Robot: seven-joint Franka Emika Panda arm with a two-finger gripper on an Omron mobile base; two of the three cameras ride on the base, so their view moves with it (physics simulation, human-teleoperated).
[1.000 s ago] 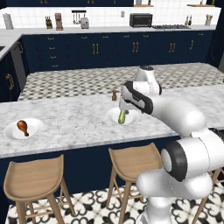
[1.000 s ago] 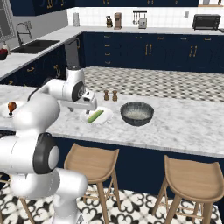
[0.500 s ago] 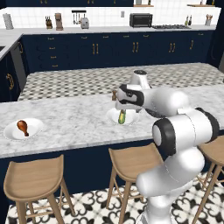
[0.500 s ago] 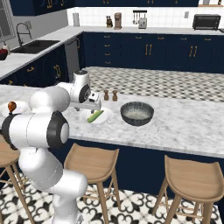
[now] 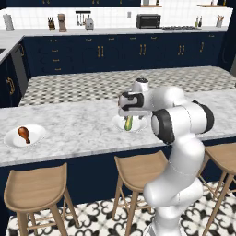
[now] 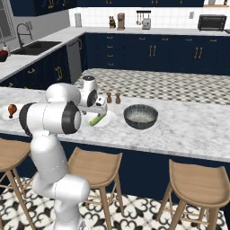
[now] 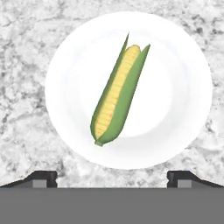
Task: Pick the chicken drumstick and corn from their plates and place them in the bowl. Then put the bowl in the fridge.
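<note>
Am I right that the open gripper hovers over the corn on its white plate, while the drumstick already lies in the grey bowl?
Not quite. The drumstick lies on its own white plate, as the left base view shows; the bowl holds nothing. The rest stands: the open gripper hovers over the corn.

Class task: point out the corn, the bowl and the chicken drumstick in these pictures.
corn (image 7: 114, 98): hand view, on the yellow kernels.
bowl (image 6: 140, 117): right base view, on its inside.
chicken drumstick (image 5: 23, 133): left base view, on the meaty end.

White Franka Panda arm (image 5: 184, 124) folded forward at the elbow, wrist turned downward; two-finger dark-tipped gripper (image 7: 112, 177) points straight down, jaws spread wide, holding nothing
</note>
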